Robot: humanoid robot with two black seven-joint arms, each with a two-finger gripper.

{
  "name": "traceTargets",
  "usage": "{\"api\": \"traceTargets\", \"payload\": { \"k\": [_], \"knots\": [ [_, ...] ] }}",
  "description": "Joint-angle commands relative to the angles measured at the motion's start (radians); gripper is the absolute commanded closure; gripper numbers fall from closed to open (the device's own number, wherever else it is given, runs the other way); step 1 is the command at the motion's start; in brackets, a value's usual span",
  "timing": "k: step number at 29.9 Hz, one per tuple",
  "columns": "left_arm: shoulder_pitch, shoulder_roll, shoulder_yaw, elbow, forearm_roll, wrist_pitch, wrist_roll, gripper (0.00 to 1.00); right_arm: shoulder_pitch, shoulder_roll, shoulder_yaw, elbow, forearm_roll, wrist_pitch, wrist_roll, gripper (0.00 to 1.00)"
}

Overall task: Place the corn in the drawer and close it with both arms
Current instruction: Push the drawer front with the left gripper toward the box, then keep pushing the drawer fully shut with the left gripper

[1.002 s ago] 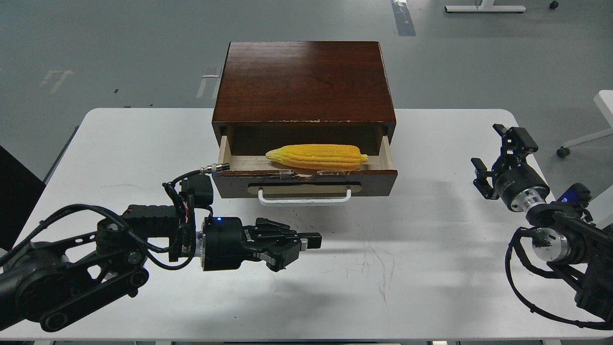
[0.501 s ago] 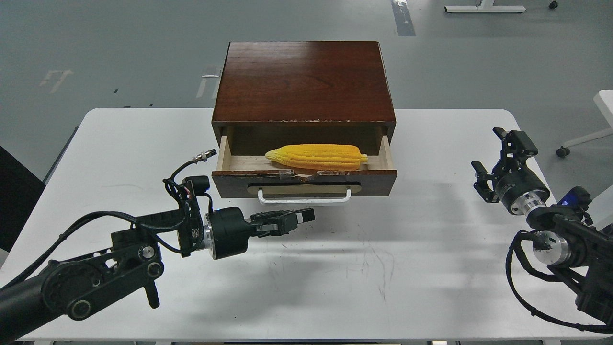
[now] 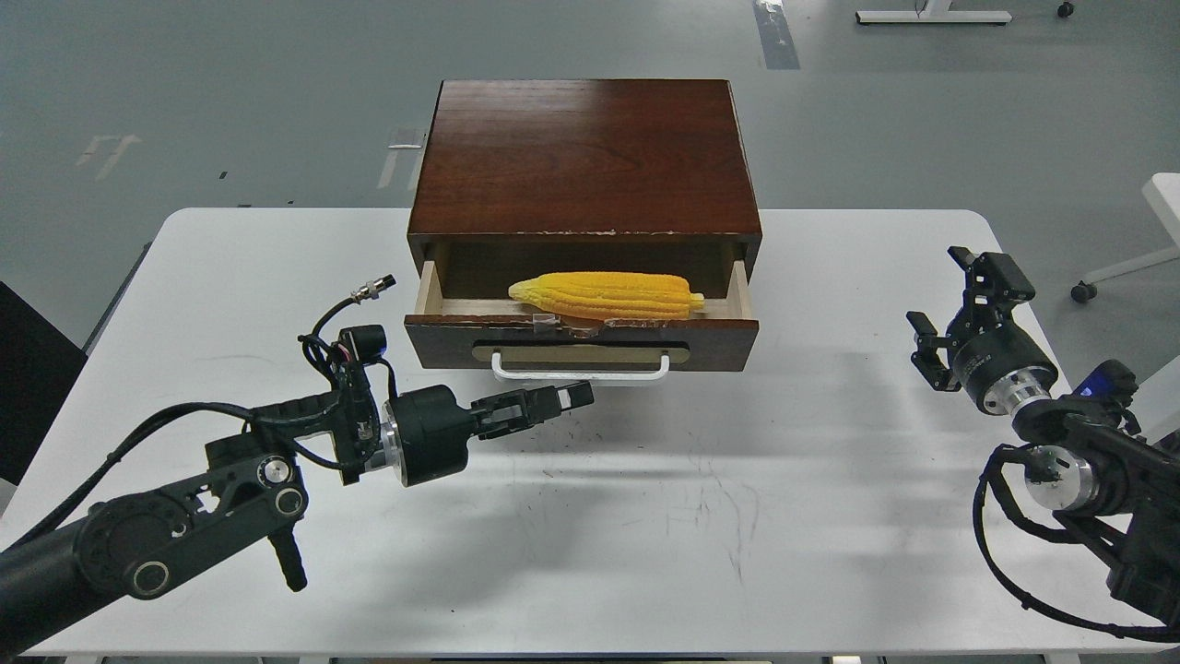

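The yellow corn [image 3: 604, 295] lies lengthwise in the drawer [image 3: 581, 339], pointed end to the left. The drawer stands partly open from the reddish-brown cabinet [image 3: 585, 157]; its dark front carries a white bar handle [image 3: 581, 373]. My left gripper [image 3: 572, 398] is shut and empty. It points right, its tips just below the left-middle part of the handle, at the drawer front. My right gripper [image 3: 959, 304] is open and empty, held above the table well to the right of the drawer.
The white table [image 3: 701, 516] bears the cabinet at its back middle. My left arm [image 3: 184, 516] stretches across the front left and my right arm [image 3: 1079, 461] across the front right. Grey floor lies beyond the table.
My left gripper has moved forward to the drawer front under the handle. The drawer has slid a little way into the cabinet. The right arm has barely moved.
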Motion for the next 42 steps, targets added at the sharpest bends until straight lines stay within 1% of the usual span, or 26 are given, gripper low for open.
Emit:
{"api": "traceTargets", "payload": {
  "k": [1,9,13,20,37,42],
  "knots": [
    [-0.003,-0.009,-0.003,0.032,-0.003,0.004,0.001,1.0,0.0,0.0,0.0,0.002,0.0,0.0,0.0,0.02],
    [-0.006,-0.061,-0.029,0.098,-0.009,0.006,0.001,1.0,-0.012,0.0,0.0,0.004,0.0,0.0,0.0,0.02],
    [-0.012,-0.078,-0.038,0.13,-0.037,0.007,0.017,1.0,-0.015,-0.003,0.0,0.004,0.0,0.0,0.0,0.02],
    [-0.041,-0.116,-0.038,0.189,-0.081,0.01,0.022,1.0,-0.017,-0.006,0.0,0.004,0.0,0.0,0.0,0.02],
    [-0.093,-0.121,-0.036,0.247,-0.159,0.001,0.022,1.0,-0.029,-0.008,0.0,0.004,0.0,0.0,0.0,0.02],
    [-0.096,-0.122,-0.036,0.276,-0.162,-0.003,0.028,1.0,-0.029,-0.006,0.0,0.004,0.0,-0.002,0.0,0.02]
  ]
}}
